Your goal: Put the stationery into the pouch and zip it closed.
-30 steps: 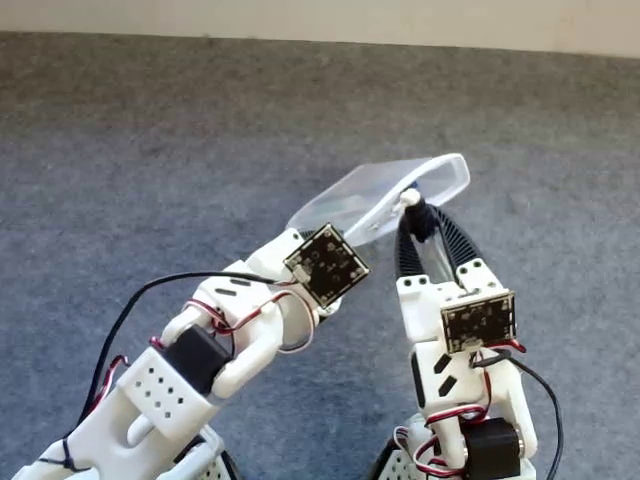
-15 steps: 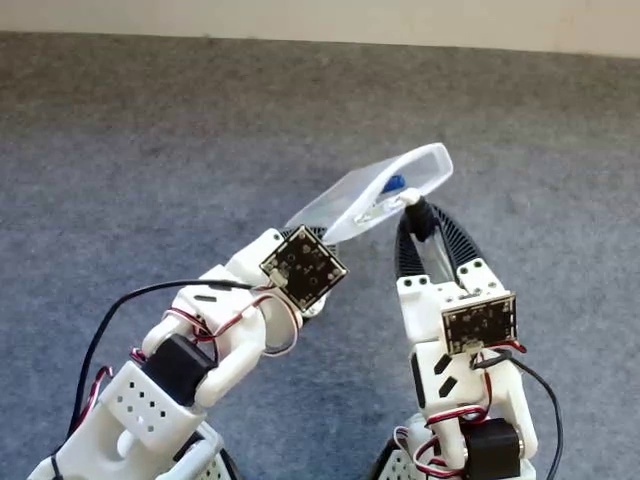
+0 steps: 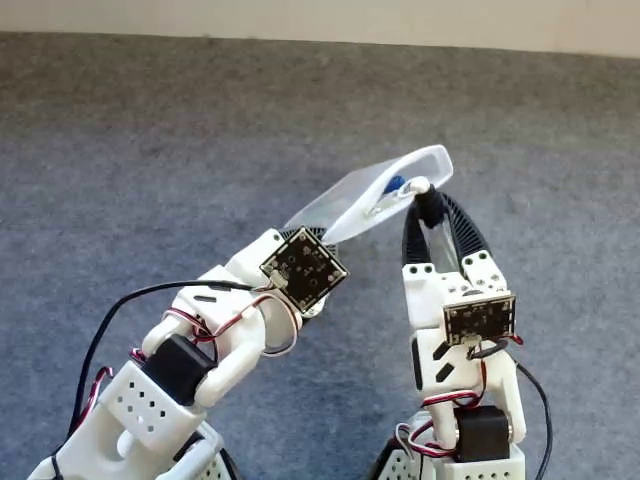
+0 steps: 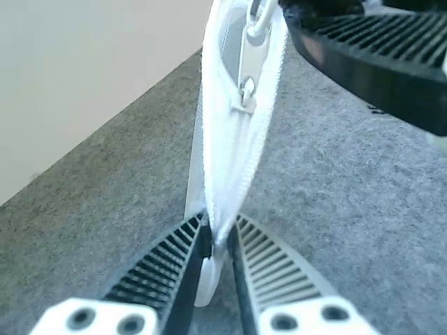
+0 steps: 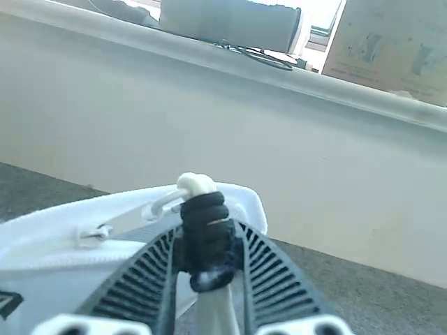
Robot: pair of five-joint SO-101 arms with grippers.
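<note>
Pouch (image 3: 365,192) is held tilted above the grey table (image 3: 150,150), between both arms. Left gripper (image 4: 218,241) has its fingers clamped narrow on the near end. Right gripper (image 5: 207,241) has its fingers pinched on the zip pull (image 5: 206,213) near the far end (a blue item (image 3: 394,183) shows inside).

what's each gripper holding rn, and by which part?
Both hold the pouch, lifted off the table. The left gripper pinches its end, on the zipper line. The right gripper is shut on the zipper pull.
</note>
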